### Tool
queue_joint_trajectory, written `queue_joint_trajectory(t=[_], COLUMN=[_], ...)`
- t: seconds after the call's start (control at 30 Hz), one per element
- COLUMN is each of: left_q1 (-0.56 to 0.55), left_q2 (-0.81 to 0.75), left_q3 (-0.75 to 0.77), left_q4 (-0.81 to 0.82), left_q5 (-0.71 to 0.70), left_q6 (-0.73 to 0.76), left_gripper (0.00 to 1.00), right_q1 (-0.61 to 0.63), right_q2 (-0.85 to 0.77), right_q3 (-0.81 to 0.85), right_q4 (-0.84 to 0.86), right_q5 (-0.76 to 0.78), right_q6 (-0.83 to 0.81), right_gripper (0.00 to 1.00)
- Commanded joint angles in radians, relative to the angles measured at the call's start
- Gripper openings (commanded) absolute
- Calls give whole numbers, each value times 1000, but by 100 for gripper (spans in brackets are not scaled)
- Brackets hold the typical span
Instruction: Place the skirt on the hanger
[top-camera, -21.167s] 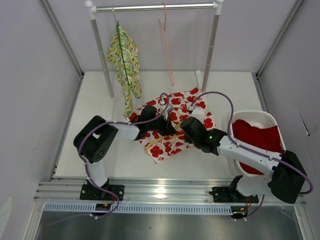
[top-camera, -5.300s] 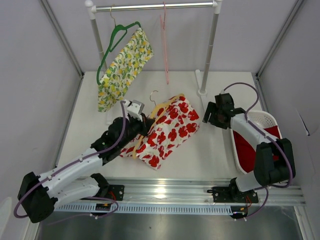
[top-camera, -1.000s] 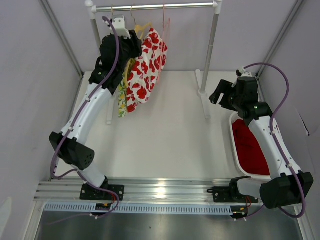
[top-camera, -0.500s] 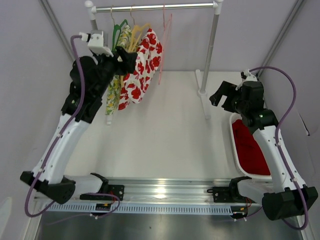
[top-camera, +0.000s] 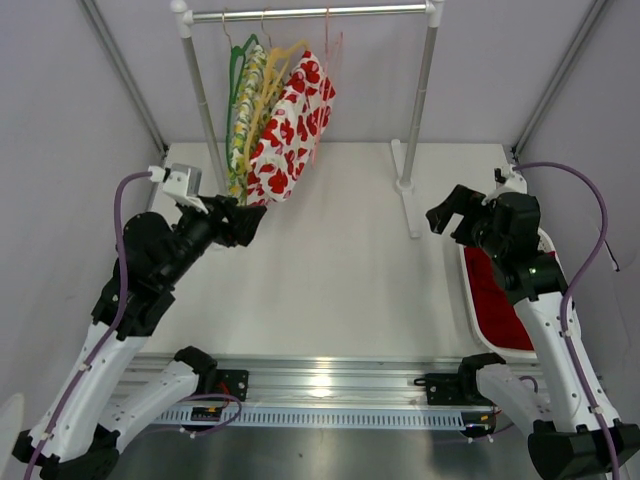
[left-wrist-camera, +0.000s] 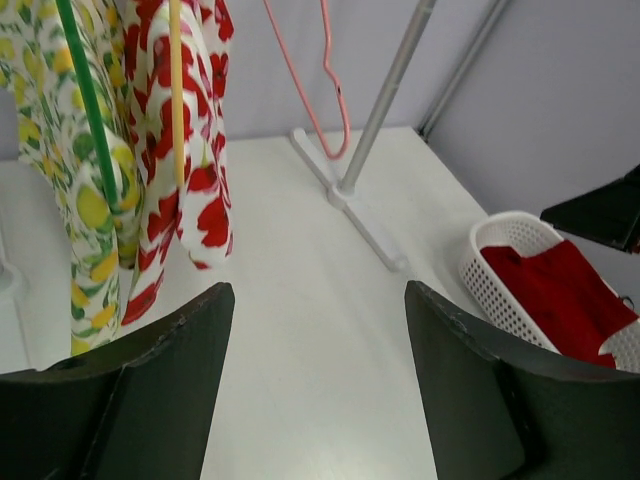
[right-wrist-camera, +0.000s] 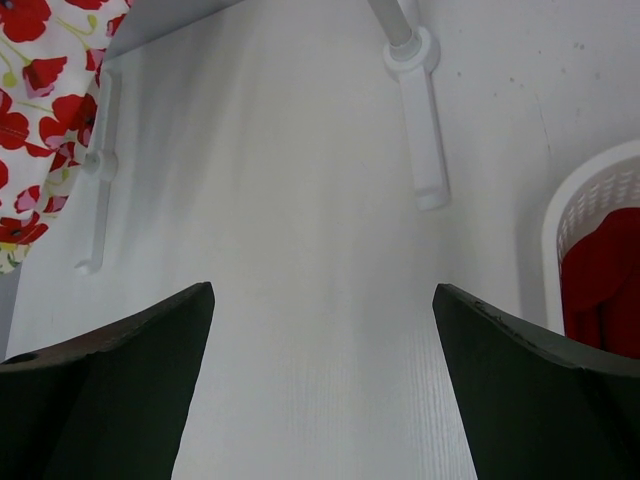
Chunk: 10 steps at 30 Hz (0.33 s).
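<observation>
The skirt (top-camera: 290, 125), white with red flowers, hangs on a yellow hanger (top-camera: 268, 72) hooked over the rail (top-camera: 310, 14). In the left wrist view the skirt (left-wrist-camera: 190, 130) and its yellow hanger (left-wrist-camera: 176, 90) are at the upper left. My left gripper (top-camera: 248, 222) is below and in front of the skirt, apart from it, open and empty (left-wrist-camera: 318, 300). At the right my right gripper (top-camera: 450, 210) hovers over the table near the basket, wide open and empty (right-wrist-camera: 322, 295). A corner of the skirt (right-wrist-camera: 40, 60) shows in its view.
A lemon-print garment (top-camera: 243, 110) on a green hanger (left-wrist-camera: 90, 100) hangs just left of the skirt. To the skirt's right hangs a bare pink hanger (top-camera: 325, 60). The rack's right post (top-camera: 420, 100) and foot (right-wrist-camera: 420, 150) stand on the table. A white basket (top-camera: 470, 300) holds red cloth.
My left gripper has let go of the hanger and drawn back down from the rail toward the near side. The skirt stays hanging. My right arm has shifted slightly nearer.
</observation>
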Motion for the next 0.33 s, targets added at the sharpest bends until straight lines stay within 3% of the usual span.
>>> queue_joint_trajectory(t=[0.0,0.3], left_q1=[-7,-7], left_q2=[-47,-105], left_q3=[-54,-107], left_q4=[-72,-123], left_q5=[50,108], left_q6=[-8,16], left_gripper=[74,75], right_q1=[-2,-2], right_q2=[-38,-53], right_q3=[-37,-52], right_q4=[50,62], right_q5=[16,66], right_q6=[24,33], right_gripper=[99,99])
